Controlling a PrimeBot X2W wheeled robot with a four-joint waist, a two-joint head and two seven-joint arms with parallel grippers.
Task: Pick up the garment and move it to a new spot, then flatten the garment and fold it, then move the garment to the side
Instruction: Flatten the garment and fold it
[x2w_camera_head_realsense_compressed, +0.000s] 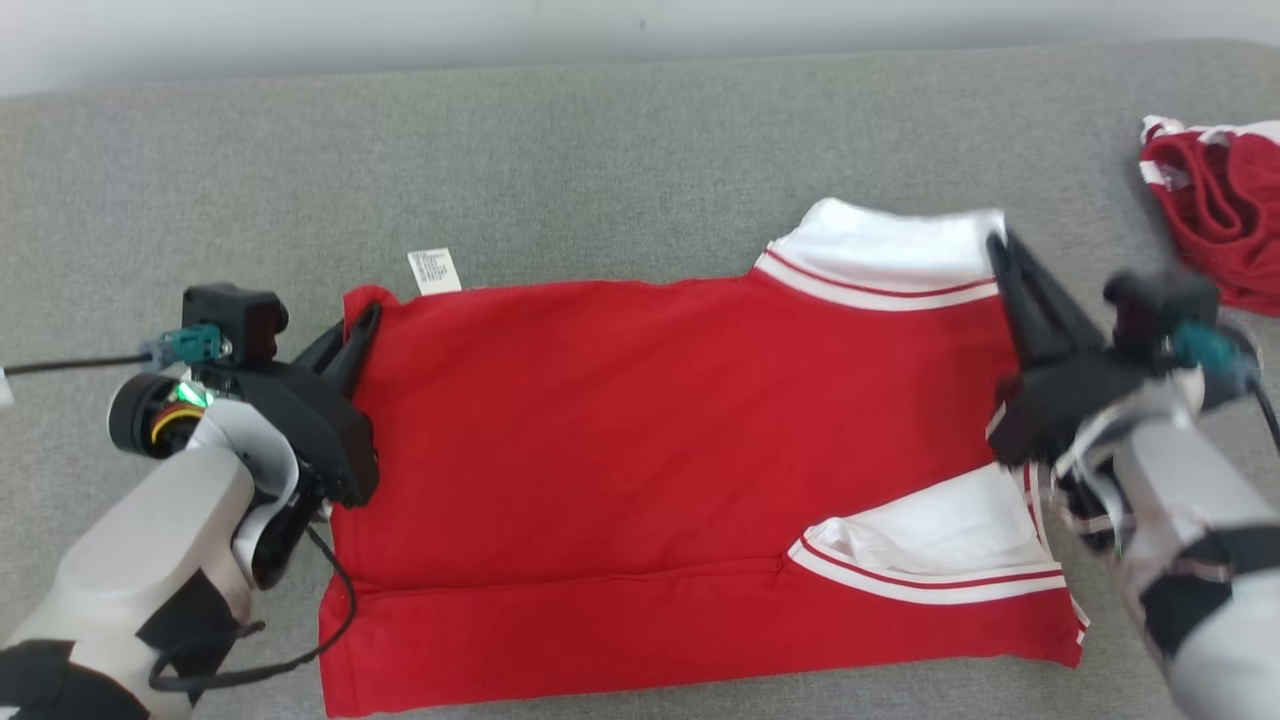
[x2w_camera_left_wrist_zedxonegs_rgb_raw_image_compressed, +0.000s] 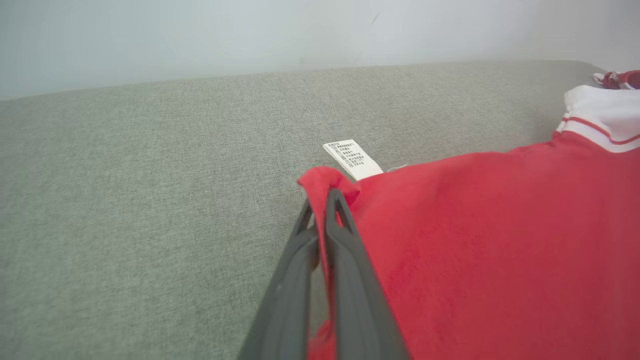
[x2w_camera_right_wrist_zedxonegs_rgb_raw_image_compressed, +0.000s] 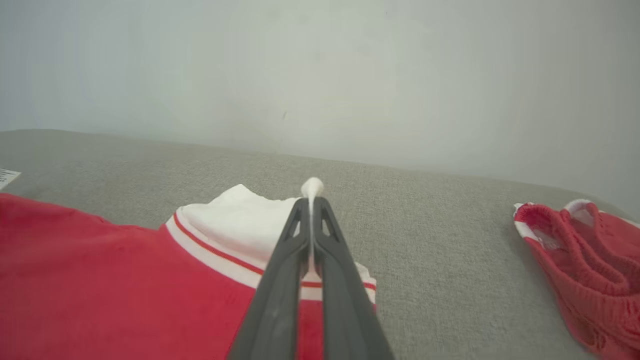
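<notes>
The garment is a red shirt with white, red-striped sleeves, spread across the grey cushion with its near edge folded over. My left gripper is shut on the garment's far left corner, beside the white care label. My right gripper is shut on the corner of the far white sleeve. In the right wrist view a tip of white cloth sticks out between the closed fingertips. The near white sleeve lies on the red cloth by my right forearm.
A second red and white garment lies bunched at the far right of the cushion, also seen as a crumpled heap in the right wrist view. A pale wall rises behind the cushion. Bare grey cushion stretches beyond the shirt.
</notes>
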